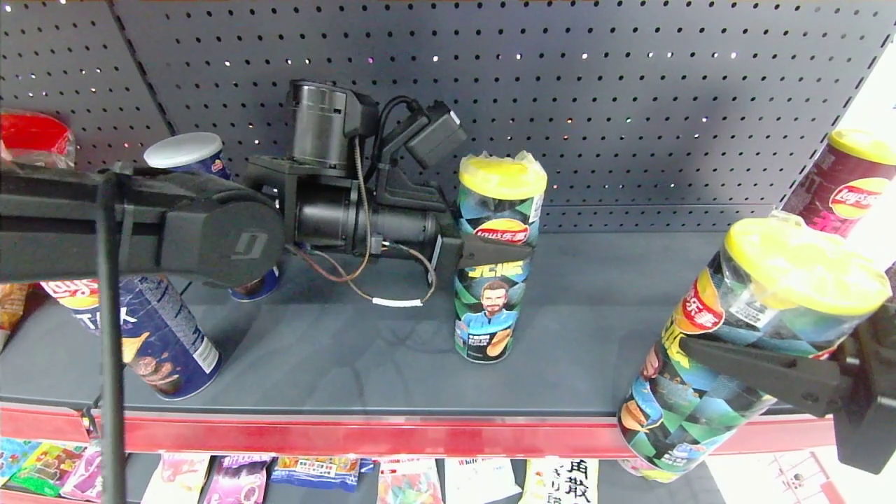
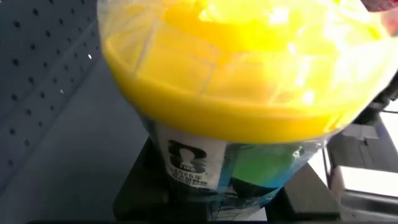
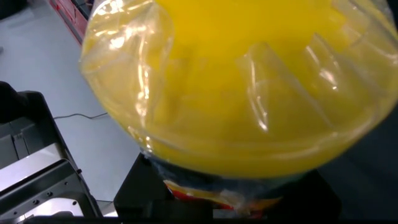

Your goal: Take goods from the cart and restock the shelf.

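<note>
Currently the left hand pinches an upright yellow-lidded chip can on the shelf; the right hand clamps a tilted can over the front edge, which could catch the red lip.

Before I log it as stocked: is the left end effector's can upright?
Upright: can stands base-down on the shelf, lid on top.

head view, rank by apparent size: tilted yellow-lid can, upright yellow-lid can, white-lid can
1. tilted yellow-lid can, nearest the camera, so true size unsure
2. upright yellow-lid can
3. white-lid can, mostly hidden
</note>
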